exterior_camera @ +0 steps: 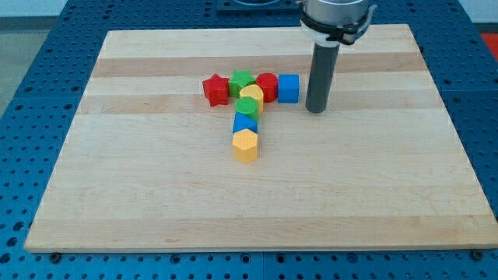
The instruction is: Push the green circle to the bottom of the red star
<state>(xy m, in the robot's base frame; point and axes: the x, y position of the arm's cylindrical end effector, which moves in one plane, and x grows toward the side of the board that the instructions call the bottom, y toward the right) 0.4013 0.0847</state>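
Item: green circle (248, 106), mid-board toward the top edge, wedged among blocks, just right-below red star (215, 89). My tip (314, 110): bare rod, no jaws, right of the cluster. Advice: circle round, nudge it gently leftward.

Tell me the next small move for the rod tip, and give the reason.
Probably bring my tip toward the view's bottom and left, to the right side of the green circle block. My tip now stands right of the blue cube, apart from every block. The green circle sits wedged between the yellow block and the blue triangular block, right of the spot below the red star block.
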